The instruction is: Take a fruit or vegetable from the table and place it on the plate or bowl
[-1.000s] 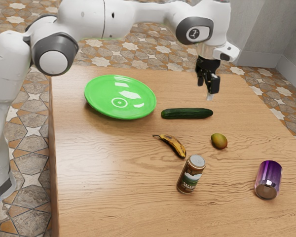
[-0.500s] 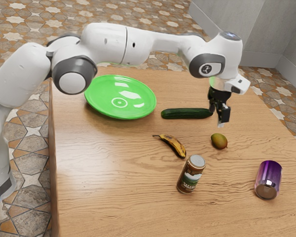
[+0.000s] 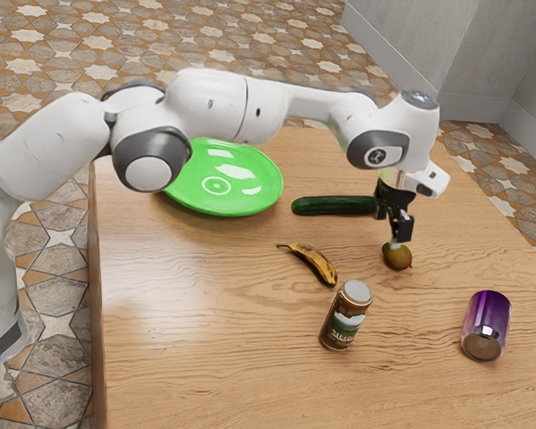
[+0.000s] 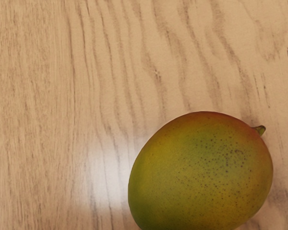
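The arm reached in from the exterior view's left, bent down over the wooden table point(image 3: 205, 349), and its black gripper point(image 3: 397, 238) pointed straight down at the mango point(image 3: 397, 258). The gripper's tip stood right at the top of the fruit. From this side angle it seemed to meet the skin, though contact could not be confirmed. Whether the gripper was spread or closed could not be told either, since it showed as one dark shape against the fruit. The mango lay on the bare wood, well apart from the green plate point(image 3: 241, 183), which sat toward the far side of the table at the exterior view's left, partly behind the arm's elbow. A dark green cucumber point(image 3: 332, 206) lay lengthwise between the plate and the mango, its nearer end just beside the hand. A spotted brown-and-yellow banana point(image 3: 313, 262) lay to the exterior view's left of the mango, apart from it. A brown labelled can point(image 3: 346, 315) stood upright near the banana on the camera's side. A purple can point(image 3: 485, 324) lay tipped on its side toward the exterior view's right edge. In the wrist view the mango point(image 4: 200, 171) showed yellow-green with a reddish blush, fine speckles and a small stem nub, resting on the grained table point(image 4: 62, 96) just under the hand.
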### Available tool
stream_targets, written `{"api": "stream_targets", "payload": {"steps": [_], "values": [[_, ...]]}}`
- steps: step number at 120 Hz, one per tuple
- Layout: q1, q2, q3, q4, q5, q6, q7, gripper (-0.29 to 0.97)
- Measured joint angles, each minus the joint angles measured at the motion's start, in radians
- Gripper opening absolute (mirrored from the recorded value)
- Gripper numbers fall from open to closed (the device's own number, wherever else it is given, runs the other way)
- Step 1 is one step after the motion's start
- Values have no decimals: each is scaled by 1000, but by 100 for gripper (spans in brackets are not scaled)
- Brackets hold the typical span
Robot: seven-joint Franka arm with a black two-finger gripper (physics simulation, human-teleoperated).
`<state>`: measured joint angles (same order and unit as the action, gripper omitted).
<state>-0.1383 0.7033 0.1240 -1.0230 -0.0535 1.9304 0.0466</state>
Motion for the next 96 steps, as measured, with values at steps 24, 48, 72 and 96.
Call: {"api": "stream_targets", "payload": {"steps": [24, 48, 72, 96], "values": [[-4, 16, -5, 16, 0, 28, 5, 68], [-5, 39, -19, 21, 0, 72, 8, 68], [-5, 71, -37, 21, 0, 129, 10, 68], [-4, 82, -39, 21, -1, 154, 12, 67]]}}
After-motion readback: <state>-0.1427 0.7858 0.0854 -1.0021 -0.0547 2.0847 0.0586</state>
